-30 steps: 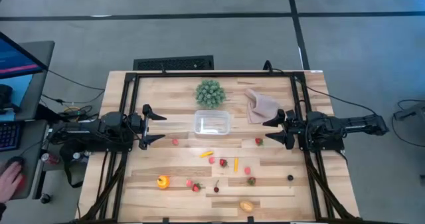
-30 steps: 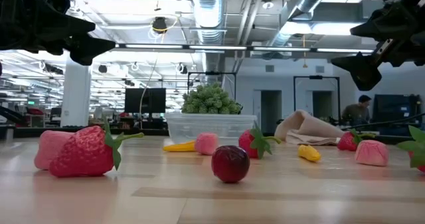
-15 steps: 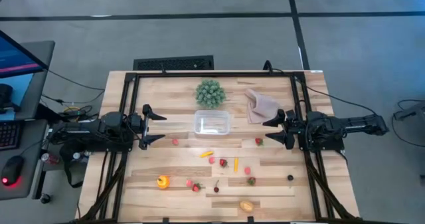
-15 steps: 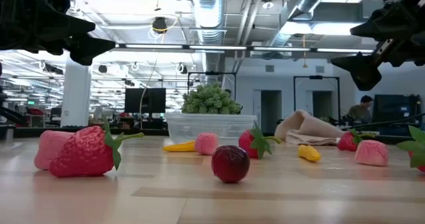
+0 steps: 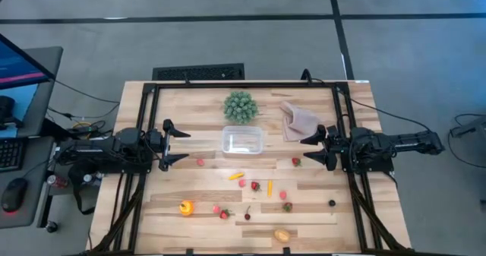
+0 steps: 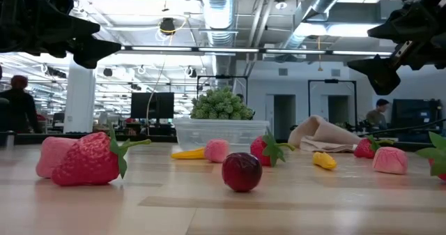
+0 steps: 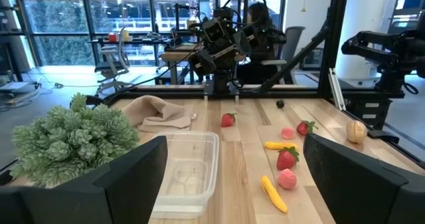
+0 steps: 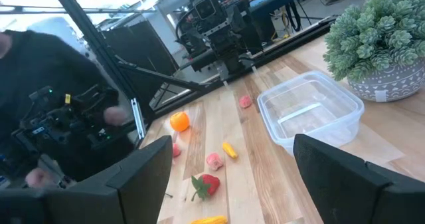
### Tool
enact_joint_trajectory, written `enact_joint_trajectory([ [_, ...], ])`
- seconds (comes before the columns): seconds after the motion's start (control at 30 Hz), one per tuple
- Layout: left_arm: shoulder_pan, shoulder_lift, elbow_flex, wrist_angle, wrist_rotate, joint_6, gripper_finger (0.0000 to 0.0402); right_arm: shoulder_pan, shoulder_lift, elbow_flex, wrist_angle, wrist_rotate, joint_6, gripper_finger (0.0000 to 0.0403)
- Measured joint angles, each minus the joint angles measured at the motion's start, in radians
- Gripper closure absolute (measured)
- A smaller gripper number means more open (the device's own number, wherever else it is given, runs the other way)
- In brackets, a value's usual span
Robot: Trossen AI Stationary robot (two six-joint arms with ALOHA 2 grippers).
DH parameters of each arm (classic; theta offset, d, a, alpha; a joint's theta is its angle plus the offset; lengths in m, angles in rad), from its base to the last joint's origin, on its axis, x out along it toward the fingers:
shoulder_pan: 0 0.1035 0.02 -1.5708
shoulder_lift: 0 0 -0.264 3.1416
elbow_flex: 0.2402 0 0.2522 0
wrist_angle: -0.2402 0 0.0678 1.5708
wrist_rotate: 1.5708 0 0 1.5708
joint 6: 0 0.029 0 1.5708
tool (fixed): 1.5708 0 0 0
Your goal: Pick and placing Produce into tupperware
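The clear tupperware (image 5: 243,140) stands empty on its base in the middle of the wooden table, also seen in the low view (image 6: 221,132). The produce (image 5: 255,185) lies scattered on the near half of the table: a strawberry (image 6: 90,158), a dark red cherry (image 6: 242,171), a yellow pepper (image 5: 236,175), an orange piece (image 5: 186,207) and several others. My left gripper (image 5: 187,146) hovers open at the table's left side, pointing at the container. My right gripper (image 5: 305,150) hovers open at the right side, facing it. Neither touches anything.
A green spiky plant in a pot (image 5: 240,106) stands just beyond the container. A beige cloth (image 5: 298,121) lies crumpled at the far right. A black frame (image 5: 243,83) borders the table. People show in the room behind in the low view.
Both arms have kept still and nothing on the table has moved. A person's hand by the desk left of the table has drawn away.
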State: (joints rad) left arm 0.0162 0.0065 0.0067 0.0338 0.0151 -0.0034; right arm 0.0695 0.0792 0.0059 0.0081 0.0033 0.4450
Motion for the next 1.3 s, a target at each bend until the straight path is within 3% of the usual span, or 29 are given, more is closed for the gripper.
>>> enact_joint_trajectory([
  [0.57, 0.000, 0.000, 0.000, 0.013, 0.000, -0.005, 0.0058, 0.000, 0.000, 0.000, 0.000, 0.000, 0.000, 0.0097],
  [0.8, 0.000, 0.000, 0.055, 0.346, 0.001, -0.032, 0.0058, 0.000, 0.000, 0.000, 0.000, 0.000, 0.000, 0.0097],
  [0.93, 0.000, 0.000, 0.092, 0.315, -0.052, 0.008, 0.0058, 0.000, 0.000, 0.000, 0.000, 0.000, 0.000, 0.0097],
  [1.3, 0.000, 0.000, 0.098, 0.201, -0.056, -0.294, 0.0058, 0.000, 0.000, 0.000, 0.000, 0.000, 0.000, 0.0097],
])
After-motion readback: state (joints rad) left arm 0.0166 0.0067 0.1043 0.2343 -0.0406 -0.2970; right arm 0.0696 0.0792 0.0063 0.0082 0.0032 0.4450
